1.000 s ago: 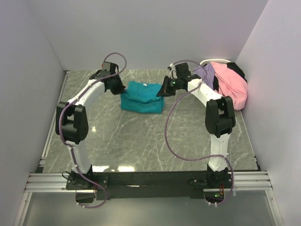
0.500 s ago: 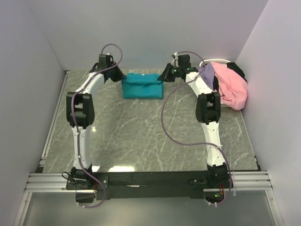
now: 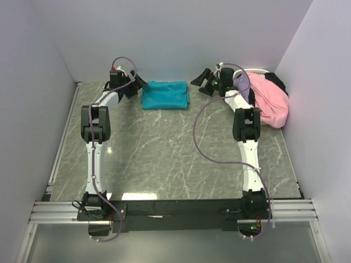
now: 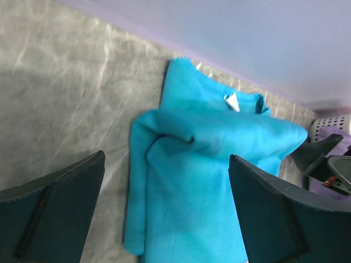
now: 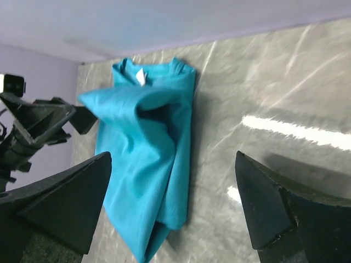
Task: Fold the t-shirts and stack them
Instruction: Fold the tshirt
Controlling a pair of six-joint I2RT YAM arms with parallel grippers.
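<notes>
The folded teal t-shirt (image 3: pixel 165 94) lies flat near the back wall, its collar tag facing the wall. My left gripper (image 3: pixel 137 85) stands open just off its left edge, my right gripper (image 3: pixel 200 82) open just off its right edge; neither holds cloth. In the left wrist view the teal shirt (image 4: pixel 208 164) spreads beneath the wide-open gripper (image 4: pixel 166 157). The right wrist view shows the shirt (image 5: pixel 148 148) with a loose fold on top, under the open gripper (image 5: pixel 173 154). Pink (image 3: pixel 270 101), lavender (image 3: pixel 242 83) and black (image 3: pixel 277 82) t-shirts are heaped at the back right.
A white basket (image 3: pixel 255 71) holds the heap of shirts against the right wall, close behind my right arm. Walls close in the table on the left, back and right. Grey marble tabletop (image 3: pixel 175 153) stretches in front of the teal shirt.
Both arms reached farther back, carrying the teal shirt toward the back wall. Both grippers then opened and let go of it, and they drew apart sideways.
</notes>
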